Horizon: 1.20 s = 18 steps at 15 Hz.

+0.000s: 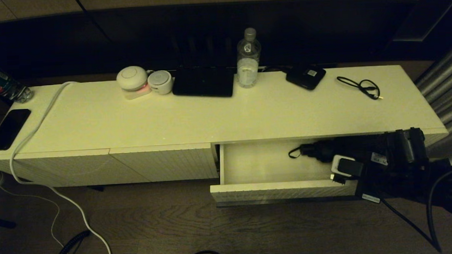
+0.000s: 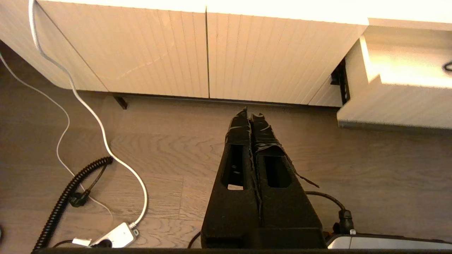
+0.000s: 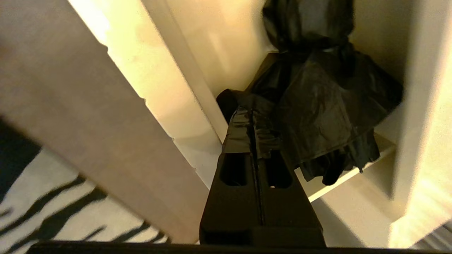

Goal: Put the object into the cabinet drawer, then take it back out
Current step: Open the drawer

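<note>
The right gripper is down inside the open cabinet drawer, at its right end, with its fingers pressed together and what looks like a fold of the object pinched at their tips, though the pinch itself is too dark to confirm. Whether this is the end of putting in or the start of taking out cannot be judged from here; if the lift comes next, it would go best straight up and toward the near side, so the umbrella clears the drawer's front wall and the overhanging edge of the bench above. An umbrella grasped by one fold can tilt and swing, so a thin strap could catch on the drawer rim; a slow rise should help. The object is a black folding umbrella, lying in the right part of the drawer against its far wall, with a strap loop reaching left across the cream drawer floor. The left gripper hangs idle over the wooden floor in front of the closed cabinet panels, its fingers together and holding nothing.
</note>
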Tool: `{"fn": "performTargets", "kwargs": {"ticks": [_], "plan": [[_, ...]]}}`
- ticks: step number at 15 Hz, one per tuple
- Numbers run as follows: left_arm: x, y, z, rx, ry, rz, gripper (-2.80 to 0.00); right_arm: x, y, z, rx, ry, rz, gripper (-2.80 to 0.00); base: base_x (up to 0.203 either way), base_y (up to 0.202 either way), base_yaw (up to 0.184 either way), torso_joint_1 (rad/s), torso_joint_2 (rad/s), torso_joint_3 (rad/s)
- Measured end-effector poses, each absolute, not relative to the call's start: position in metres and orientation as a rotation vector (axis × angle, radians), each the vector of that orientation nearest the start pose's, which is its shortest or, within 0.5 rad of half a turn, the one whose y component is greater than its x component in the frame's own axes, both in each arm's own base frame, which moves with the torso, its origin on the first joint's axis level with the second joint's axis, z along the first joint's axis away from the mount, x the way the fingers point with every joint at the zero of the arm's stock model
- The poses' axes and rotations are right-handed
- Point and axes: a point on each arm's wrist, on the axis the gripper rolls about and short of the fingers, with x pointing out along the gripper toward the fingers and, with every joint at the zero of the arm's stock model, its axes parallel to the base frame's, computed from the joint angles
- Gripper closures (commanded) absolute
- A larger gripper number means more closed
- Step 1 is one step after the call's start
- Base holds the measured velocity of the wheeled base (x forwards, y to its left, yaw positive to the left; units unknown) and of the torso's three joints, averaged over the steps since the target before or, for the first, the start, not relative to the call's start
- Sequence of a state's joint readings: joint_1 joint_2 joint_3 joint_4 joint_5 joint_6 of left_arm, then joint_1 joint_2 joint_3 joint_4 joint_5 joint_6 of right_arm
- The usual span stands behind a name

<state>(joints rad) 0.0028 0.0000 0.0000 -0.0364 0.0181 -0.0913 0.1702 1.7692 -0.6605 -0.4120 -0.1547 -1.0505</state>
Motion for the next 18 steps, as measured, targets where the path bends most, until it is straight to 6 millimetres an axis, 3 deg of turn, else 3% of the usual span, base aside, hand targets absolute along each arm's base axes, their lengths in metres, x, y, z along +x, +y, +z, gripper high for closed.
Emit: {"fn": "performTargets", "kwargs": {"ticks": [12,18], "plan": [[-0.023,0.000,0.079,-0.092,-0.037,0.019,0.00,0.237,0.044,0.087,-1.137,0.768,0.498,0.00,0.000,0.000,0.000,0.000,0.00,0.000],[-0.023,0.000,0.079,-0.091,-0.037,0.019,0.00,0.234,0.045,0.092,-1.143,0.758,0.493,0.00,0.000,0.000,0.000,0.000,0.00,0.000]]}}
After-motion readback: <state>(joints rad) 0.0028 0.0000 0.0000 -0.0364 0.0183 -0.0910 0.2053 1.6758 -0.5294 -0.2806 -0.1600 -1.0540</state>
